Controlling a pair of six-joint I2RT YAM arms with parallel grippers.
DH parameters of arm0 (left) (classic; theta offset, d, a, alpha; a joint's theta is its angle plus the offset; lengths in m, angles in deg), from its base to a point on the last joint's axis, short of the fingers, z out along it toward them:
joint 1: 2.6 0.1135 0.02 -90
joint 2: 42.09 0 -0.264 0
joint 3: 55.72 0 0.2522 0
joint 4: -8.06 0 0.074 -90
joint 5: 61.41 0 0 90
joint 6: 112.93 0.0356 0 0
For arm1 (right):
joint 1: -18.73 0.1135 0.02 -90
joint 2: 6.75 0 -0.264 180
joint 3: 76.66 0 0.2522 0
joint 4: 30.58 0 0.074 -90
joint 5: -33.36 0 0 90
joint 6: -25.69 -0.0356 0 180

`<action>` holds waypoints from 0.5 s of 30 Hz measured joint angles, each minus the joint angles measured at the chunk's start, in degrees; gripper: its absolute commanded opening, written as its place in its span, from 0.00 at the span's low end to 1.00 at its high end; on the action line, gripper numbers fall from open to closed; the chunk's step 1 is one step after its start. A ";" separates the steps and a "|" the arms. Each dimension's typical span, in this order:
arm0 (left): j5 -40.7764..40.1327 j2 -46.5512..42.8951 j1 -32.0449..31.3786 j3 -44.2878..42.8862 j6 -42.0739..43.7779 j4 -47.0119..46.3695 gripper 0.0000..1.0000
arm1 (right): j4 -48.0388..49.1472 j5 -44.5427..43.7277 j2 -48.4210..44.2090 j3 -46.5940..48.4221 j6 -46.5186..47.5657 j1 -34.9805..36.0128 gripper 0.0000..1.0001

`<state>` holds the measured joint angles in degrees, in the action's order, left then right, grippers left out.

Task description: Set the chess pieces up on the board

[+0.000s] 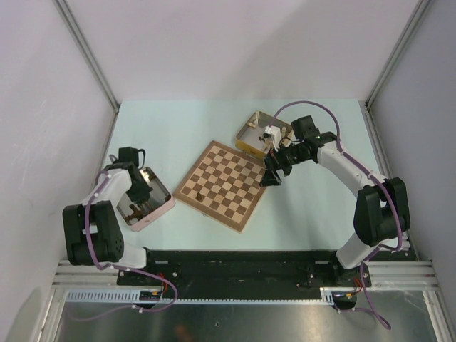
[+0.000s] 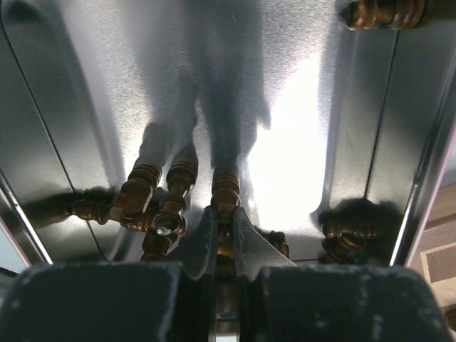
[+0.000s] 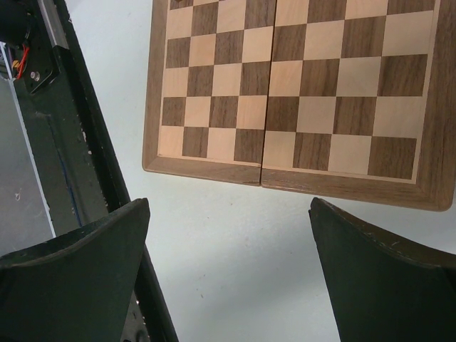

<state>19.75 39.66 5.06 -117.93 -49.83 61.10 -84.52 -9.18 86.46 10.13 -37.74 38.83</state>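
Note:
The board point(image 1: 222, 185) lies at an angle in the middle of the table, with one small dark chess piece point(image 1: 197, 193) near its left corner. My left gripper point(image 2: 225, 212) reaches into the pink tin point(image 1: 162, 208) and is shut on a dark brown chess piece point(image 2: 225, 187) that lies on the tin's shiny floor. More dark pieces point(image 2: 137, 197) lie close on its left, and another point(image 2: 355, 228) on its right. My right gripper point(image 3: 229, 206) is open and holds nothing, hovering over bare table just off the board's edge point(image 3: 285, 178).
A yellow tin point(image 1: 251, 132) stands beyond the board's far right side, behind the right arm. One dark piece point(image 2: 385, 11) lies at the far end of the pink tin. The tin's walls point(image 2: 420, 185) close in on both sides of the left gripper.

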 measured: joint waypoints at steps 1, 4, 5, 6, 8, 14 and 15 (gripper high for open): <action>0.07 -0.13 -0.20 0.00 0.04 -0.02 0.05 | 0.00 0.00 0.00 0.00 0.00 0.00 1.00; 1.01 -0.87 -1.07 0.00 0.31 -0.04 0.03 | -0.02 -0.02 0.02 0.02 0.00 0.00 1.00; 1.66 -1.40 -1.49 0.00 0.48 -0.07 0.02 | -0.04 0.00 0.02 0.02 0.00 0.00 1.00; 2.05 -2.25 -2.12 0.00 0.66 0.00 0.02 | -0.04 -0.02 0.02 0.02 0.00 0.00 1.00; 3.23 -4.39 -3.32 0.00 1.31 0.02 0.02 | -0.04 -0.02 0.02 0.02 0.00 0.00 1.00; 6.56 -12.61 -6.69 0.00 2.56 0.76 0.02 | -0.09 -0.02 0.02 0.07 0.00 0.00 1.00; 7.43 -13.70 -7.28 -0.02 2.56 0.90 0.01 | -0.09 0.00 0.02 0.07 0.00 0.00 1.00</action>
<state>27.18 25.96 -2.22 -117.95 -47.27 62.00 -84.61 -9.18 86.48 10.20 -37.74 38.83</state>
